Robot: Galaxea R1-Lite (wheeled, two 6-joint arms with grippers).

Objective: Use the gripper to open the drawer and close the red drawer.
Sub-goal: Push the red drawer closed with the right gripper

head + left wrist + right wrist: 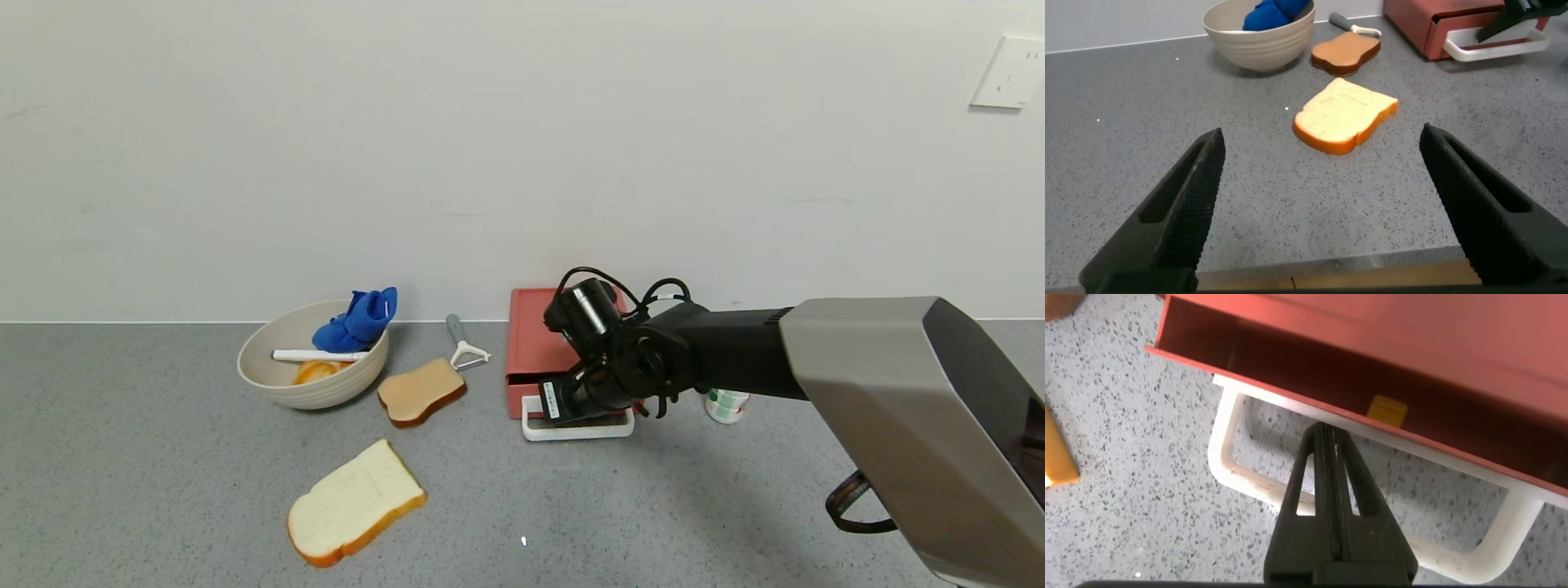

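The red drawer point(532, 335) stands by the back wall, and its tray is slid out a little. The white loop handle point(577, 430) lies in front of it. My right gripper point(562, 402) is shut, with its fingertips pushed down inside the loop, close to the tray's front. In the right wrist view the shut fingers point(1327, 469) cross the handle's front bar point(1249, 483), and the tray point(1315, 363) shows a small yellow tag point(1387, 409) inside. My left gripper point(1323, 192) is open and empty above the table's front edge. The drawer also shows far off in the left wrist view point(1429, 20).
A beige bowl point(277, 384) holds a blue cloth point(359, 321) and a white stick. A peeler point(464, 345), a brown toast slice point(421, 393) and a white bread slice point(355, 504) lie left of the drawer. A small white-green cup point(726, 405) stands to its right.
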